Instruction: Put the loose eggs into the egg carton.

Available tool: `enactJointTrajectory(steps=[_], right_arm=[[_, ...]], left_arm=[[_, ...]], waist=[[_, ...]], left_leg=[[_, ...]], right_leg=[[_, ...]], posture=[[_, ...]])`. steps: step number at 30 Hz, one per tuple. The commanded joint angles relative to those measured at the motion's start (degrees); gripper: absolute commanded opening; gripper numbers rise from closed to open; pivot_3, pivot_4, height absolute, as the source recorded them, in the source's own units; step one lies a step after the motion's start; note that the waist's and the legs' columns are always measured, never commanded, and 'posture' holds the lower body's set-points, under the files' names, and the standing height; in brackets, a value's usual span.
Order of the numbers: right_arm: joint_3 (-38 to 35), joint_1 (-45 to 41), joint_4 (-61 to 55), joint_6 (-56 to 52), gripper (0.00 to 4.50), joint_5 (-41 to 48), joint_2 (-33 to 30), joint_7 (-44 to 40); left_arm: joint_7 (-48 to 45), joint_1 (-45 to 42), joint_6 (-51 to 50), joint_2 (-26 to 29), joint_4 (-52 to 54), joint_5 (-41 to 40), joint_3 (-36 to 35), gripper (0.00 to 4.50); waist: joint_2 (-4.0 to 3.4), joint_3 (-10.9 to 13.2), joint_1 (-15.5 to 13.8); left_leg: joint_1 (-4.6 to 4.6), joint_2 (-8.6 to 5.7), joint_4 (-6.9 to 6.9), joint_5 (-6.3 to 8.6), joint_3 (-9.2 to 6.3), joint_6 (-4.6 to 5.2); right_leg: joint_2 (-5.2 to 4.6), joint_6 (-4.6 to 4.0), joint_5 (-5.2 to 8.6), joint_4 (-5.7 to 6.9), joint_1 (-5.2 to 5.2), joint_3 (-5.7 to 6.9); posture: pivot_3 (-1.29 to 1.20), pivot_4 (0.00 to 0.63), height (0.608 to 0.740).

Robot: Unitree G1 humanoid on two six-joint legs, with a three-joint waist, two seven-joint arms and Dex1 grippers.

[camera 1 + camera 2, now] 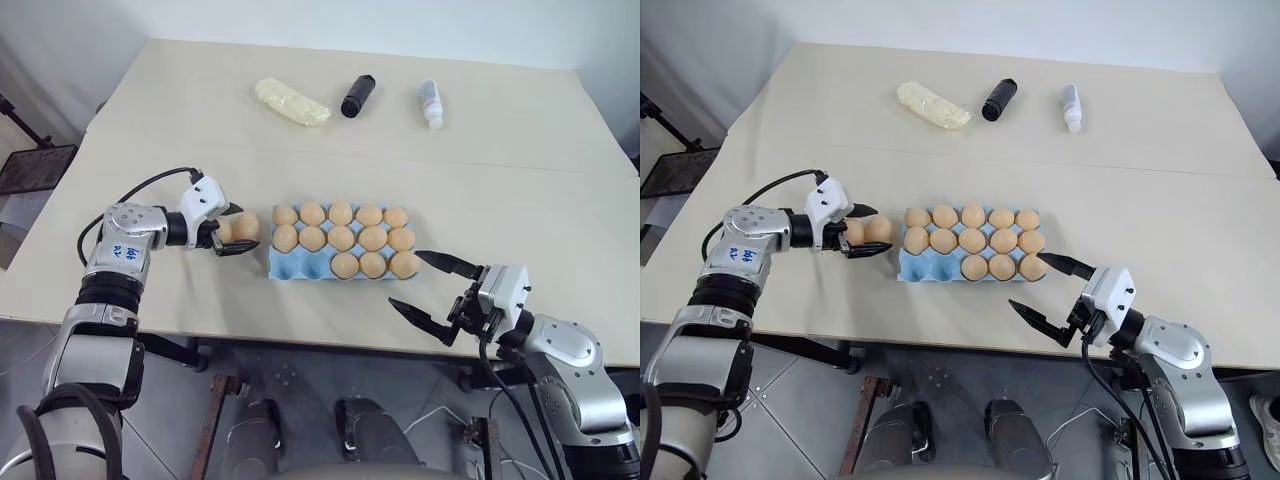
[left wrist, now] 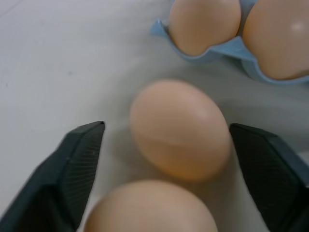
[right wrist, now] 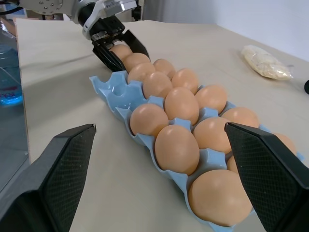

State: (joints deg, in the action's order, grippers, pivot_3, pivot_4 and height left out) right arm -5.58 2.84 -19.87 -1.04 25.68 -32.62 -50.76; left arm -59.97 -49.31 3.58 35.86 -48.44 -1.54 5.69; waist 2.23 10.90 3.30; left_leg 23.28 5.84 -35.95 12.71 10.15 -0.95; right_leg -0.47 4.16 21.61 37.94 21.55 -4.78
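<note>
From the head camera you see the egg carton [image 1: 300, 266] in the middle of the counter [image 1: 520, 200], thirteen of its cups filled and the two near-left cups bare. Two loose eggs [image 1: 245, 226] lie just left of the carton. Your left claw [image 1: 232, 229] reaches in from the left with its fingers spread, one on the far side and one on the near side of those eggs. Your right claw [image 1: 432, 287] hangs open near the carton's near-right corner, holding nothing. Far across the counter lie a pale yellow lump [image 1: 291, 101], a black cylinder [image 1: 358, 96] and a small white bottle [image 1: 431, 103].

In the left wrist camera, one loose egg sits between the open fingers [image 2: 77, 164], not pinched, with a second egg [image 2: 152, 208] nearer the wrist and the carton's corner beyond.

In the right wrist camera, the wide-open fingers [image 3: 63, 169] frame the carton lengthwise, with the left claw at its far end.
</note>
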Motion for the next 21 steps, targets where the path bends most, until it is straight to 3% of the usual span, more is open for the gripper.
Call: enactJointTrajectory(steps=[1, 3, 21], right_arm=[[-1.3, -0.1, -1.8, 0.9, 4.50, 0.5, 0.1, 0.6], [-1.1, -0.3, -1.6, 1.0, 4.50, 0.4, 0.2, 0.7], [-0.1, -1.3, -0.6, 0.6, 4.50, 0.3, 0.3, 0.1]], left_arm=[[0.0, -2.5, 2.2, -0.2, -1.4, 0.5, -0.6, 3.22], [0.0, -3.0, 3.4, -0.7, -2.1, 0.0, -1.1, 2.59], [-4.6, -1.6, 5.0, 0.6, 1.9, -4.4, -6.3, 2.59]], waist=[[0.00, 0.0, -0.1], [0.00, 0.0, -0.1], [0.00, 0.0, -0.1]], left_leg=[[0.00, 0.02, 0.00, 0.00, 0.00, 0.00], [0.00, 0.01, -0.02, 0.00, -0.01, 0.01], [0.00, -0.02, -0.10, -0.02, 0.01, 0.00]], right_leg=[[-0.02, 0.00, 0.00, 0.01, 0.00, 0.00], [-0.02, 0.00, 0.00, 0.02, -0.01, 0.01], [0.02, 0.03, 0.00, 0.11, -0.01, 0.17]], posture=[[0.00, 0.150, 0.740], [0.00, 0.150, 0.740], [0.00, 0.150, 0.740]])
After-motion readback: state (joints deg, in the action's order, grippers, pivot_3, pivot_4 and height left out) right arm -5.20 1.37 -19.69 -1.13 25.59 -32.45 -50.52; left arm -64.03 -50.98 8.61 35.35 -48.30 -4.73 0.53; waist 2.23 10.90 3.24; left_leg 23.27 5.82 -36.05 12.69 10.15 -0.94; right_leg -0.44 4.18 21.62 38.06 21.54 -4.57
